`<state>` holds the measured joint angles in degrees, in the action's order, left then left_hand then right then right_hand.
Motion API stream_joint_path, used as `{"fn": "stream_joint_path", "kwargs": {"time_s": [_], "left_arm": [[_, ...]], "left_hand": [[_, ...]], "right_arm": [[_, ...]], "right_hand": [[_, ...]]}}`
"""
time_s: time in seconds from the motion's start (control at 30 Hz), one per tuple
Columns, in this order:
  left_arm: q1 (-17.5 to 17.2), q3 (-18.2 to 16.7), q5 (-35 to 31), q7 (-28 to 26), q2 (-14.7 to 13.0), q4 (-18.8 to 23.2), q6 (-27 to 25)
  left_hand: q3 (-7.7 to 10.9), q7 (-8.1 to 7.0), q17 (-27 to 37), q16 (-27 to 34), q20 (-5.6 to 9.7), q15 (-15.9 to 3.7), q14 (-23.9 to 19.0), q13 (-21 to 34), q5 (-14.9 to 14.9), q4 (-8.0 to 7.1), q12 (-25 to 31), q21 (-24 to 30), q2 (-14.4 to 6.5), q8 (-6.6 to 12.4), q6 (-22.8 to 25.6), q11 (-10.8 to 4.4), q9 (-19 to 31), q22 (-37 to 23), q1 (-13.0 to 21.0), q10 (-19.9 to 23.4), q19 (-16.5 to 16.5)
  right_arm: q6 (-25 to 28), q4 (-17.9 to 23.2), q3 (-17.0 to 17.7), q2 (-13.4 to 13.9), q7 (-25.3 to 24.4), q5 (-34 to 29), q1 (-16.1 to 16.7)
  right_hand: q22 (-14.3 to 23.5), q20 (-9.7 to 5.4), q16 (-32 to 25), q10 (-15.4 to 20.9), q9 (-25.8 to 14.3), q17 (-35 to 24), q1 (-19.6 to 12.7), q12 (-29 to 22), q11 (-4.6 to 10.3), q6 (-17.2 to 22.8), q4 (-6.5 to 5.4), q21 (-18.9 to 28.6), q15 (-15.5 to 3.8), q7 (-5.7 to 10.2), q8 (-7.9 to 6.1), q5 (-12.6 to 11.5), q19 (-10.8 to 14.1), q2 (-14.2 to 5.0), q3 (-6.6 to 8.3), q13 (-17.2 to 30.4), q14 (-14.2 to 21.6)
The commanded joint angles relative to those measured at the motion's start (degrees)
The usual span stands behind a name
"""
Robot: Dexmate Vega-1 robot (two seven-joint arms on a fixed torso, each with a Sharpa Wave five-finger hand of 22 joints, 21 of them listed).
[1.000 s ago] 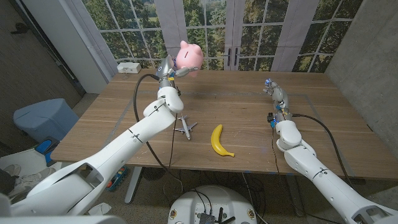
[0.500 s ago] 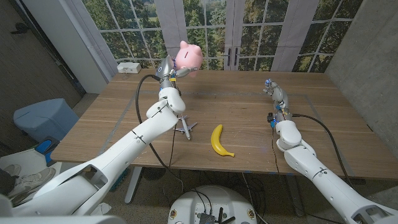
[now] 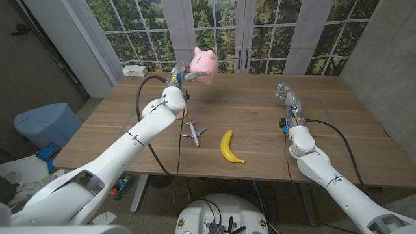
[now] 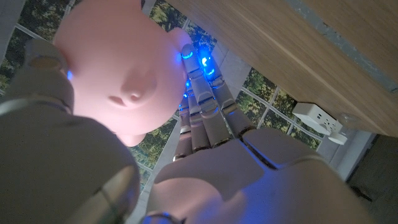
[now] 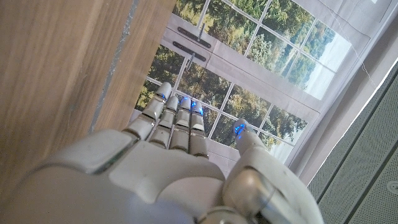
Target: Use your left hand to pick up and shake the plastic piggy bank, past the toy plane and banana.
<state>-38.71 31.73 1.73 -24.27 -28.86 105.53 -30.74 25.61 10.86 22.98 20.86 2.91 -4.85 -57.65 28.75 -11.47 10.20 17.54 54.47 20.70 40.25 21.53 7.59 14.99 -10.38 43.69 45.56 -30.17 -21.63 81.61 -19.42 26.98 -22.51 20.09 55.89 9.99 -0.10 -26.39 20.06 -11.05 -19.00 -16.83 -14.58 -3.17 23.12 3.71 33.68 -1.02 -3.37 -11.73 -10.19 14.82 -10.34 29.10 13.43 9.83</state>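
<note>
Pink plastic forms the whole body of the piggy bank (image 3: 203, 64), which is smooth, rounded and glossy, with 2 small pointed ears and a raised snout. No brand, label or writing can be read on it or on any other item. The bank is held in the air above the far left part of the wooden table (image 3: 260, 130), in front of the window wall, clear of the tabletop. The left hand (image 3: 181, 77) grips it from the side, fingers closed around the body. In the left wrist view the piggy bank (image 4: 118, 68) sits close to the camera with its snout showing, and the fingers (image 4: 202, 106) lie against it, lit by blue lights at their tips.

Nearer the robot, the toy plane (image 3: 192, 132) lies on the table, white with a dark stripe. The banana (image 3: 229, 147) lies just beside it, yellow, curved, apart from the plane. Both are well apart from the raised bank.

The right hand (image 3: 286, 96) stands at the right side of the table, holding nothing. In the right wrist view the right hand (image 5: 180, 155) shows its fingers straight and side by side, the thumb set apart, next to the wooden surface.

A white box (image 3: 135, 70) rests at the far left corner of the table. A blue bin (image 3: 45, 127) stands on the floor to the left.
</note>
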Motion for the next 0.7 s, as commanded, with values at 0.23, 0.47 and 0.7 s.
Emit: {"fn": "stream_joint_path", "kwargs": {"time_s": [0.23,0.47,0.7], "left_arm": [[2.0,-3.5,17.1,22.3,-4.7,-10.4,25.1],[2.6,-3.9,22.3,27.1,-4.7,-12.4,27.8],[3.2,-3.9,25.1,28.7,-4.7,-13.5,27.8]], "left_hand": [[0.50,-13.72,0.3,-0.4,2.39,-8.96,-3.7,0.4,-0.2,-0.14,0.0,0.5,-27.4,0.51,24.3,-18.96,0.9,-0.2,27.8,20.2,0.6],[0.45,-13.89,0.4,-0.5,2.54,-8.97,-3.6,0.6,-0.1,-0.14,-0.1,0.7,-27.3,0.50,24.4,-18.97,0.9,-0.2,27.8,20.2,0.8],[0.42,-13.92,0.6,-0.5,2.51,-8.97,-3.7,0.7,-0.1,-0.13,-0.1,0.8,-27.3,0.49,24.5,-19.01,0.9,-0.2,27.8,20.3,0.9]], "right_arm": [[-0.2,-0.5,0.0,-0.2,-0.1,0.0,-0.4],[-0.3,-0.8,-0.2,-0.3,0.0,-0.1,-0.7],[-0.2,-0.9,-0.3,-0.3,0.0,-0.3,-1.0]], "right_hand": [[0.1,0.08,0.3,0.5,-0.2,-0.3,-0.4,0.3,0.00,0.0,-0.43,-0.3,0.10,0.01,0.13,-0.3,0.4,0.16,0.01,0.3,0.5],[0.1,0.09,0.4,0.4,-0.2,-0.3,-0.4,0.3,-0.04,0.0,-0.44,-0.4,0.08,0.02,0.12,-0.3,0.5,0.14,0.01,0.3,0.5],[0.1,0.12,0.4,0.4,-0.2,-0.3,-0.4,0.3,0.03,0.0,-0.44,-0.5,0.07,0.06,0.12,-0.3,0.5,0.13,0.01,0.3,0.5]]}}
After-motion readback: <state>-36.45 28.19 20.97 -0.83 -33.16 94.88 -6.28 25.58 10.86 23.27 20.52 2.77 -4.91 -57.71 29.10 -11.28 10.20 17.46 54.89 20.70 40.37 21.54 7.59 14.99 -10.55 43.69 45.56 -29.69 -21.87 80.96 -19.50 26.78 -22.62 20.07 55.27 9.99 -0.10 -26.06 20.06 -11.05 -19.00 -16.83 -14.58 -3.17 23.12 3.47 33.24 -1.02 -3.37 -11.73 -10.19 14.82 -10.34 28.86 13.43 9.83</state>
